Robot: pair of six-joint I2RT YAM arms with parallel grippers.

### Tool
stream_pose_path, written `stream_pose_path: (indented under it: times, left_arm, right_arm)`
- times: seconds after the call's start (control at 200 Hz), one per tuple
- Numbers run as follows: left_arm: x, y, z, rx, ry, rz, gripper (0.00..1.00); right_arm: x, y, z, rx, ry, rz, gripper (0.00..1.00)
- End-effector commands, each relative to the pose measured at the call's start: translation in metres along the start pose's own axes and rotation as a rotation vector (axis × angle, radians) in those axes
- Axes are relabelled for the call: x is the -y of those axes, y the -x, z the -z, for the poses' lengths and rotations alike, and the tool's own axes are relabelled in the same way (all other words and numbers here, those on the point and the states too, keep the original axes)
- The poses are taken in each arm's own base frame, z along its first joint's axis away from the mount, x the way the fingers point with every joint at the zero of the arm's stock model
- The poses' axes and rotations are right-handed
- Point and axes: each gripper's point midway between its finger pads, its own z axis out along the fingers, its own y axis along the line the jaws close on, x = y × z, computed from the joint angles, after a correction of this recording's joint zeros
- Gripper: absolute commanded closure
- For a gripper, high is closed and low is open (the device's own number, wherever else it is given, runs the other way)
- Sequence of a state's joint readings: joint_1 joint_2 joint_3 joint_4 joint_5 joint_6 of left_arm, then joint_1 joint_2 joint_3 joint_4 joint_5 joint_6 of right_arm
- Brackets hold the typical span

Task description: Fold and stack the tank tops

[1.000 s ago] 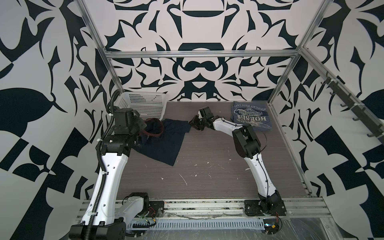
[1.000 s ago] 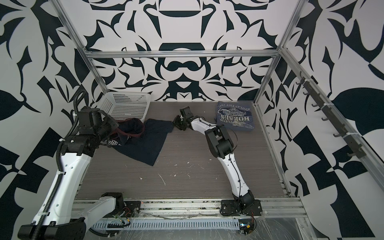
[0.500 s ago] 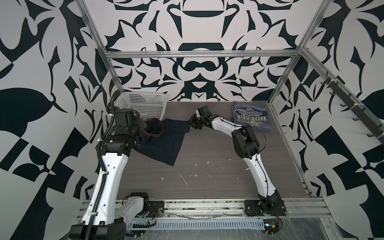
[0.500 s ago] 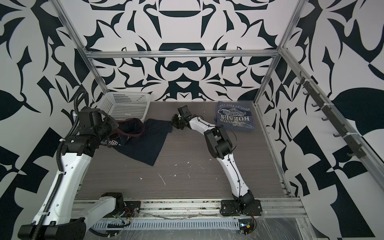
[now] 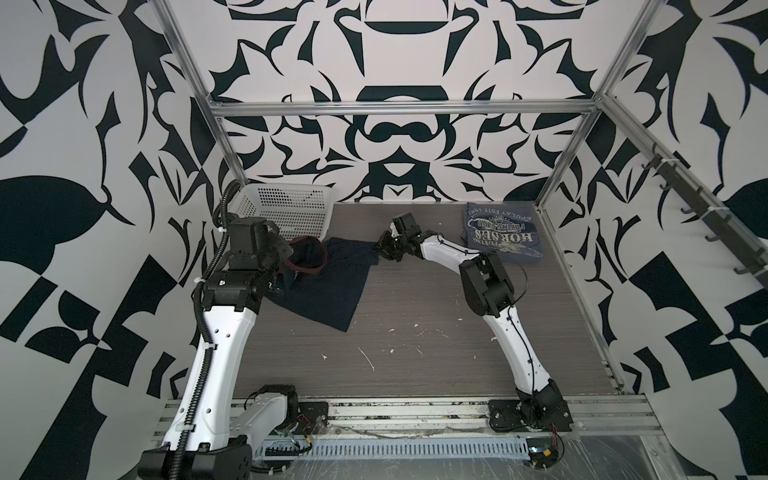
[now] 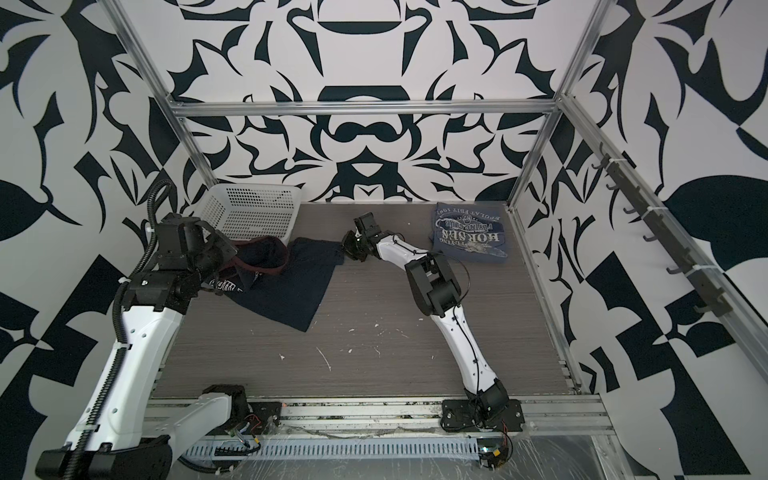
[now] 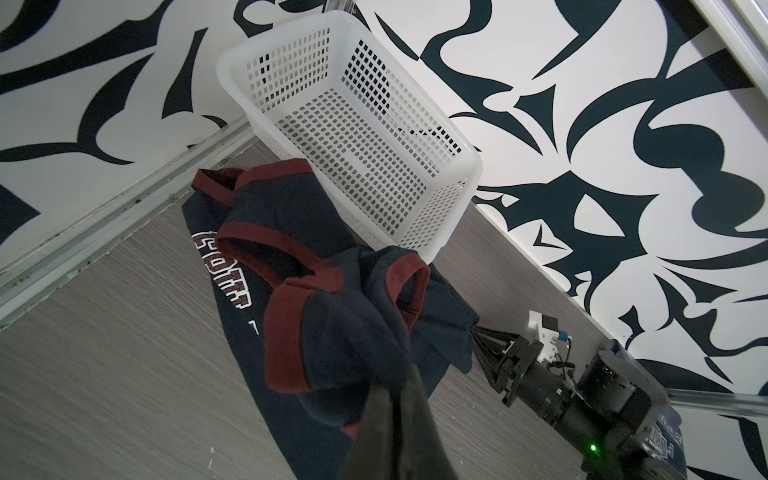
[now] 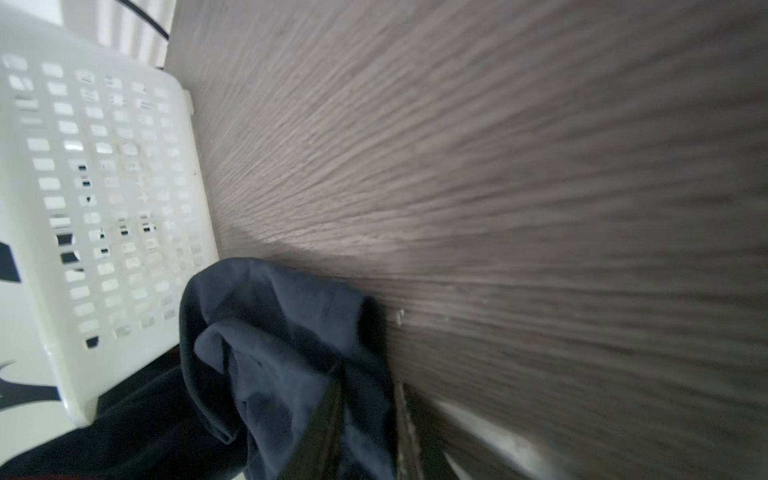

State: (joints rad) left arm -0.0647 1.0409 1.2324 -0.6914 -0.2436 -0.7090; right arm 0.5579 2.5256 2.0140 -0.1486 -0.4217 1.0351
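Observation:
The navy tank top [image 5: 328, 286] with red trim lies spread on the left of the table in both top views [image 6: 286, 286]. My left gripper [image 7: 392, 384] is shut on its bunched shoulder part, holding it well above the table [image 5: 291, 259]. My right gripper [image 5: 380, 245] lies low at the top's far corner near the basket. In the right wrist view a fold of the navy cloth [image 8: 270, 332] fills the gap between its fingers, and the gripper [image 8: 365, 399] is closing on it. The grey-blue tank top [image 5: 500, 235] lies folded flat at the back right, print up.
A white perforated basket [image 5: 286, 208] stands at the back left, just behind the navy top [image 7: 340, 324], and holds nothing [image 7: 349, 137]. Metal frame posts and rails edge the wooden table [image 5: 415, 311]. Small white specks dot its front half.
My right gripper has slid a little to the left onto the navy top's corner, and its jaws have narrowed on the cloth. The left arm has stayed put.

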Motion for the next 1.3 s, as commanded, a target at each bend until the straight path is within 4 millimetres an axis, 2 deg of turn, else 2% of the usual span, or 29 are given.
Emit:
stream_pose_path:
  times: [0.0,0.15,0.25,0.265,0.395,0.47,0.58,0.71,0.885,1.0,1.15,1.23,1.3]
  left_arm:
    - [-0.002,0.004,0.004,0.026,0.0,0.005,1.0]
    - [-0.003,0.004,0.004,0.027,0.002,0.004,1.0]
    - [-0.003,0.004,0.004,0.027,0.002,0.006,1.0]
    - [-0.003,0.004,0.004,0.026,0.002,0.006,1.0]
    - [-0.002,0.005,0.005,0.025,0.0,0.005,1.0]
    - [-0.001,0.007,0.007,0.026,0.0,0.002,1.0]
    - [0.001,0.011,0.016,0.042,-0.014,0.003,1.0]
    - [0.007,0.012,0.025,0.04,-0.057,0.008,1.0]
    - [0.025,0.005,0.038,-0.005,-0.169,0.022,1.0]
    - [0.034,-0.004,0.04,-0.056,-0.223,0.032,1.0]
    - [0.028,-0.02,0.025,-0.11,-0.207,0.048,1.0]
    - [0.021,-0.027,0.012,-0.125,-0.167,0.06,1.0]
    - [0.022,-0.027,0.001,-0.134,-0.153,0.072,1.0]
  right_arm:
    - [-0.016,0.002,0.007,0.013,0.014,0.013,0.81]
    - [-0.026,0.008,0.02,0.051,0.015,0.04,0.92]
    - [-0.026,0.009,0.02,0.057,0.011,0.059,0.99]
    - [-0.039,0.011,0.029,0.067,0.032,0.073,1.0]
    - [-0.063,0.013,0.049,0.088,0.081,0.117,1.0]
    - [-0.079,0.018,0.073,0.133,0.087,0.164,1.0]
    - [-0.1,0.023,0.125,0.232,0.057,0.252,1.0]
    - [-0.102,0.024,0.185,0.338,0.008,0.304,1.0]
    - [-0.068,0.028,0.263,0.444,-0.007,0.26,1.0]
    - [-0.028,0.03,0.321,0.523,-0.056,0.213,1.0]
    - [0.03,0.026,0.38,0.589,-0.138,0.139,1.0]
    - [0.047,0.029,0.404,0.621,-0.144,0.111,1.0]
    - [0.051,0.038,0.423,0.655,-0.152,0.111,1.0]
